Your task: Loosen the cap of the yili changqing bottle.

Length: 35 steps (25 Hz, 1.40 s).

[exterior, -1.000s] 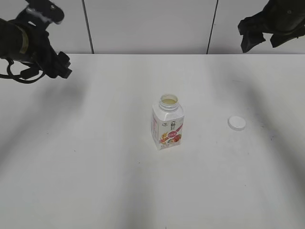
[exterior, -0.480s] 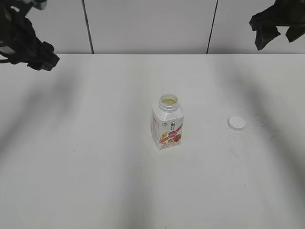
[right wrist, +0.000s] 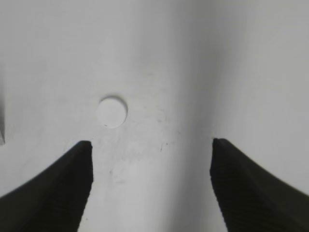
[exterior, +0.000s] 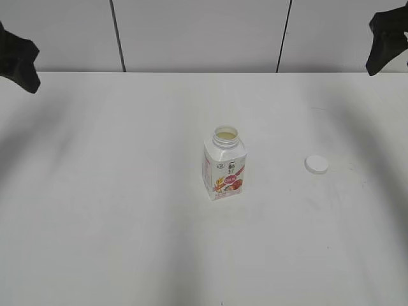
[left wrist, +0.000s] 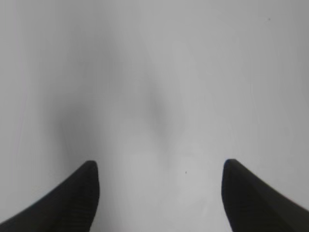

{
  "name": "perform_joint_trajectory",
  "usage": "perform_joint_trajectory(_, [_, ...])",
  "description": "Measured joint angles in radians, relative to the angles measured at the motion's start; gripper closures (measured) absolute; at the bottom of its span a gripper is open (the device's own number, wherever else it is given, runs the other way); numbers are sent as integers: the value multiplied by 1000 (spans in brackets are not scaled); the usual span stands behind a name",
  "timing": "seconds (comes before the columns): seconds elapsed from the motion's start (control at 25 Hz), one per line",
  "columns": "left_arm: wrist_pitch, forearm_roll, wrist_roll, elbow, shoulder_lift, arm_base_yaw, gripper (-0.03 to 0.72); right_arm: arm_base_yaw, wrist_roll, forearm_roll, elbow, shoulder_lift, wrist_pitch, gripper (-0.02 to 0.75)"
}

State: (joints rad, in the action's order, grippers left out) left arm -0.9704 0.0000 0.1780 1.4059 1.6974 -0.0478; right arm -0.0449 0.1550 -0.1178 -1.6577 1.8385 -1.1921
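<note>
The yili changqing bottle [exterior: 224, 164] stands upright in the middle of the white table, its neck open with no cap on it. The white cap [exterior: 317, 164] lies flat on the table to the bottle's right; it also shows in the right wrist view [right wrist: 112, 112]. My left gripper [exterior: 18, 58] is high at the far left edge, open and empty over bare table [left wrist: 159, 166]. My right gripper [exterior: 386, 41] is high at the far right, open and empty [right wrist: 150, 145], with the cap below and ahead of it.
The white table [exterior: 127, 210] runs to a back edge against a panelled wall [exterior: 197, 32]. A sliver of the bottle's edge shows at the left border of the right wrist view [right wrist: 1, 130].
Both arms have moved outward and up, the left toward the left edge and the right toward the right edge. The bottle and cap have not moved.
</note>
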Motion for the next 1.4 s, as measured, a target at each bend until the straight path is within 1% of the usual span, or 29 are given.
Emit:
perform_joint_trajectory(0.08, [-55,0,2,1,0,14,200,3,14,-5,0,-22,-15,144])
perform_joint_trajectory(0.24, [-155,0,2,3,-2,17,200,4,28,-15,17,-74,-18,144])
perform_joint_trajectory(0.4, [-179,0,-7,-45,-48,17,200,4,45,-17,107,-145,-18,144])
perform_joint_trajectory(0.72, [-113,-12,-39,-290,-259,17,200,4,59,-18,389,-342,2,145])
perform_joint_trajectory(0.92, [-65,-39,-39,-455,-416,17,200,5,59,-39,557,-474,59,146])
perform_joint_trajectory(1.2, [-44,-68,-40,-690,-600,17,200,5,59,-64,784,-633,143,146])
perform_joint_trajectory(1.4, [-26,-83,-40,-800,-709,17,200,5,59,-64,911,-720,180,146])
